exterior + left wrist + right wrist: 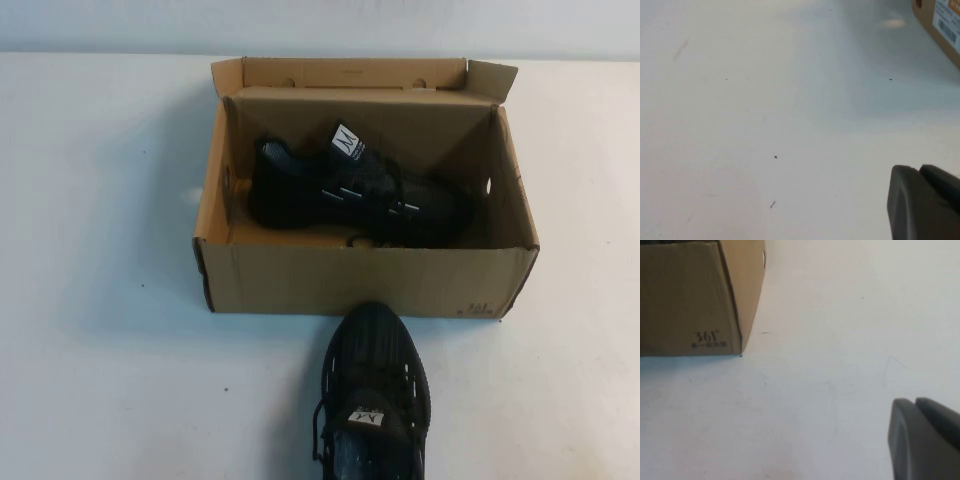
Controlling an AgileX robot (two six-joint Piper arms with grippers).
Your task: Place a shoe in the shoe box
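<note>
Shoe [372, 400] on the desk [100, 300], toe almost touching the box's near wall, heel at the high view's near edge. Its twin [350, 195] already lies on its side inside the box [360, 280], lid flap folded back.

Left hand [920, 202] closed, empty, low over bare desk; box corner well ahead of it. Right hand [922, 437] closed, empty, also over bare desk; box end wall ahead and to one side.

Shoe likely light. Knit upper soft, will collapse under pinch; sole stiffer. Best hold probably collar or heel rim, possibly across the laced midfoot. Fingers must open first.
</note>
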